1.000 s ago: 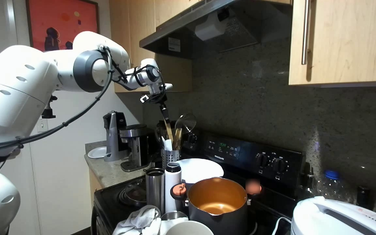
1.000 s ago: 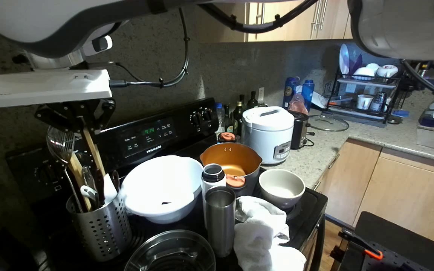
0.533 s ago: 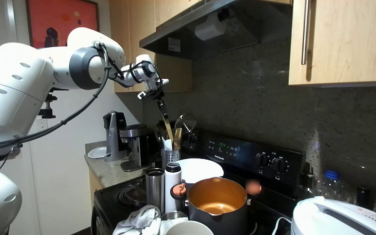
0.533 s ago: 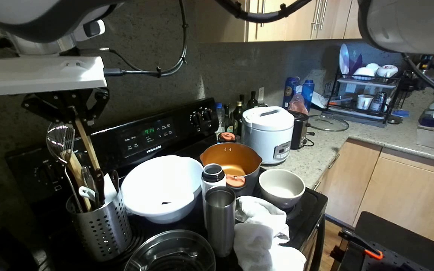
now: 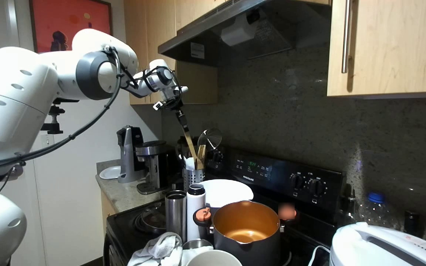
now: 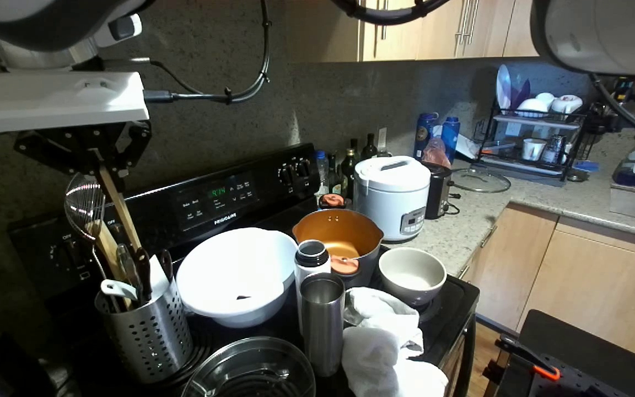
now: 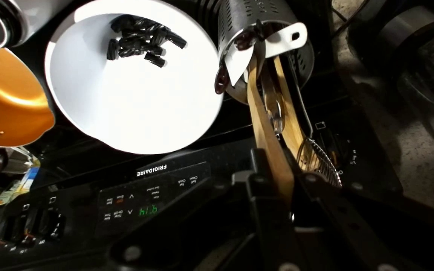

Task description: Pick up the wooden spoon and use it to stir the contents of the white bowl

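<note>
- Higher and slightly farther left than half a second ago in both exterior views: the gripper [image 5: 185, 128], and with it the upper end of the wooden spoon [image 6: 119, 204].
- Jaws clamped on the spoon's upper part, a slim, smooth strip of pale brown wood; in an exterior view it tilts across the left of the frame (its lower end is hidden among other utensils).
- Lower left there, the utensil holder [image 6: 155, 342], a perforated metal cylinder, contains a wire-headed utensil [image 6: 83, 207], a second wooden utensil [image 6: 109, 251] and a white handle [image 6: 119, 289].
- Just right of the holder, the white bowl [image 6: 235, 259], wide, round, smooth-walled; in the wrist view, short, shiny black pieces [image 7: 134, 45] lie bunched in it, toward the top of the frame.
- Right of the bowl, near mid-frame, the pot [image 6: 334, 231], glossy copper-orange inside.
- Bottom centre: a metal tumbler [image 6: 323, 325] just beside a rumpled white cloth [image 6: 386, 342].
</note>
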Motion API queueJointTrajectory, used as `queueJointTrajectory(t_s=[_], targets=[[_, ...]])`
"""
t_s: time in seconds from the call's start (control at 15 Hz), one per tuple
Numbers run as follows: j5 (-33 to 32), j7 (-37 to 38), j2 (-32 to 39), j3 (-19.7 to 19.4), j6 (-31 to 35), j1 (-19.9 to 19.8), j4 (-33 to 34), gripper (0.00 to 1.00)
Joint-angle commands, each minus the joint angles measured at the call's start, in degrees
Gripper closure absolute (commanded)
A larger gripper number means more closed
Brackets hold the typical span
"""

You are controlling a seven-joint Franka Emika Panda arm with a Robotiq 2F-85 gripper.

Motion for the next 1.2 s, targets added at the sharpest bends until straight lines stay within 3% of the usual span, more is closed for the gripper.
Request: queueJointTrajectory(t_s=[0.0,1.13], targets=[[-1.24,-0.19,-2.72,0.01,-0.53,0.66,-1.97,0.94],[-5.08,2.52,-11.55,-0.39,0.04,2.91,-7.82,0.94]])
